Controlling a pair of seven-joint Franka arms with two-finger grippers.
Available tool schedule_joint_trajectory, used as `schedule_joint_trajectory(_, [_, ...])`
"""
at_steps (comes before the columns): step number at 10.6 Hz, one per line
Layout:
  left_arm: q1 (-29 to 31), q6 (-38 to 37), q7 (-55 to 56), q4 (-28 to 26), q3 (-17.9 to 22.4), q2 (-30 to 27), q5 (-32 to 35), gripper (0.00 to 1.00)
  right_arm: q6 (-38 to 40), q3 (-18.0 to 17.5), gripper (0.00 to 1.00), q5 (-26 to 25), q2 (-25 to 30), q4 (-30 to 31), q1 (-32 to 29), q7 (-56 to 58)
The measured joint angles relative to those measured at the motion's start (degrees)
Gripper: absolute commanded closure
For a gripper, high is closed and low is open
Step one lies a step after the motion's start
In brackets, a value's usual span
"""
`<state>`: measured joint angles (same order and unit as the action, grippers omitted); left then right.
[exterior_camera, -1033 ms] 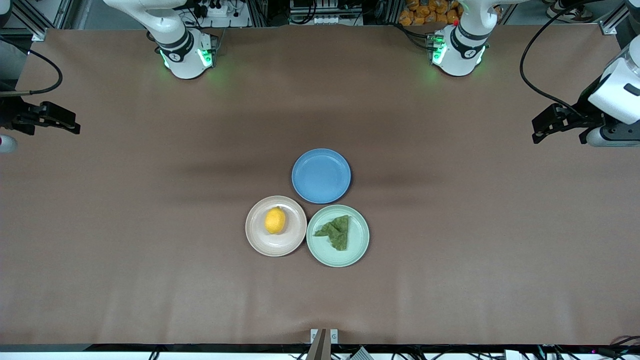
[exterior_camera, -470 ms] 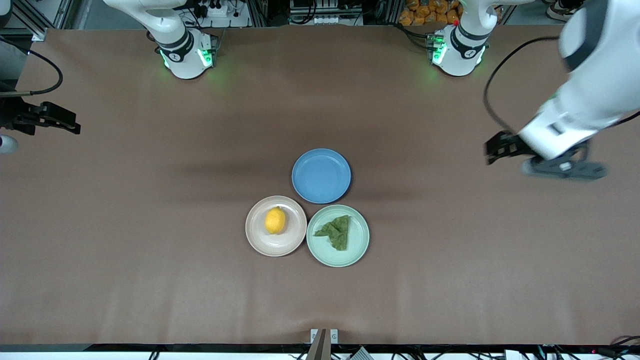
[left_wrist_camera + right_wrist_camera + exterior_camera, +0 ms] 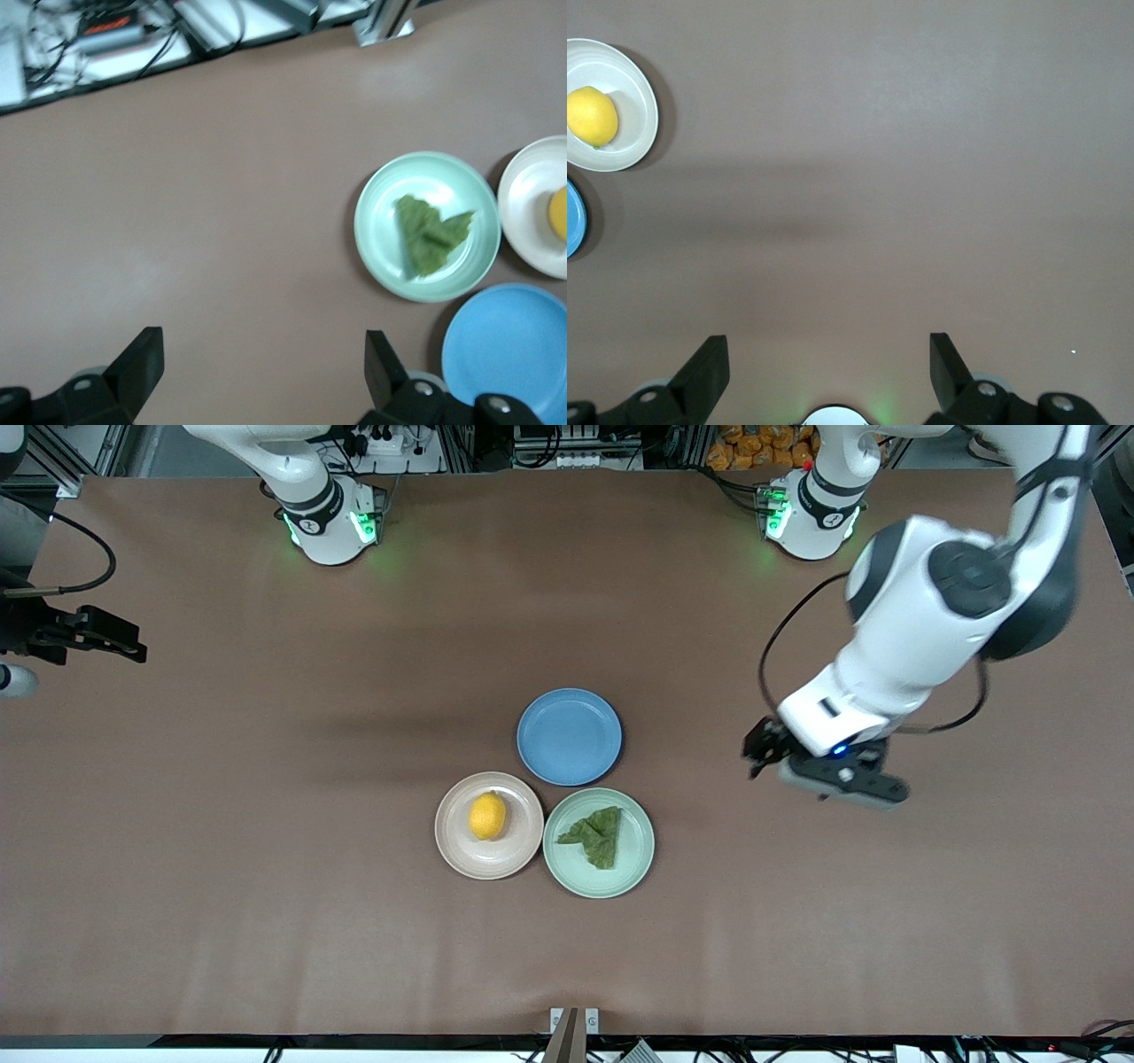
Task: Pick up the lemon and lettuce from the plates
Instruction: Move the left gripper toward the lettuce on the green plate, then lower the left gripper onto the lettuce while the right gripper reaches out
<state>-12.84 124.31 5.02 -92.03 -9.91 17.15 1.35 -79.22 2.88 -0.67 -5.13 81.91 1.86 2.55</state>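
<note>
The lemon (image 3: pixel 487 816) lies on the beige-pink plate (image 3: pixel 498 861). The lettuce (image 3: pixel 595 835) lies flat on the mint green plate (image 3: pixel 634 861), which touches the beige-pink plate. My left gripper (image 3: pixel 758 755) is open and empty over bare table, toward the left arm's end from the plates. Its wrist view shows the lettuce (image 3: pixel 430 235), the mint plate (image 3: pixel 381 212) and part of the lemon (image 3: pixel 559 212). My right gripper (image 3: pixel 133 646) is open and empty, waiting over the table's edge at the right arm's end. Its wrist view shows the lemon (image 3: pixel 591 116) on its plate (image 3: pixel 636 104).
An empty blue plate (image 3: pixel 569 736) sits farther from the front camera, close to both other plates; it also shows in the left wrist view (image 3: pixel 505 350). The arm bases (image 3: pixel 330 518) (image 3: pixel 811 514) stand at the table's edge farthest from the camera. Brown table surface surrounds the plates.
The left arm has swung in from the left arm's end of the table toward the plates. The right gripper has barely moved. Lemon and lettuce lie as before.
</note>
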Motion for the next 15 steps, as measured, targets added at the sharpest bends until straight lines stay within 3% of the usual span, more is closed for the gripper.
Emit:
schedule_joint_trajectory(9, [-12.7, 44.1, 0.0, -0.2, 0.0, 26.5, 0.0, 0.00, -2.9, -0.3, 0.00, 1.7, -1.8, 0.4, 7.4, -7.4])
schedule_joint_trajectory(12, [-14.8, 49.7, 0.0, 0.2, 0.3, 31.9, 0.0, 0.01, -8.9, -0.4, 0.00, 3.9, -7.7, 0.5, 12.7, -15.9])
schedule_joint_trajectory(15, [-15.1, 49.9, 0.0, 0.5, 0.5, 33.0, 0.0, 0.06, -11.7, -0.5, 0.00, 4.6, -12.4, 0.5, 16.1, -18.1])
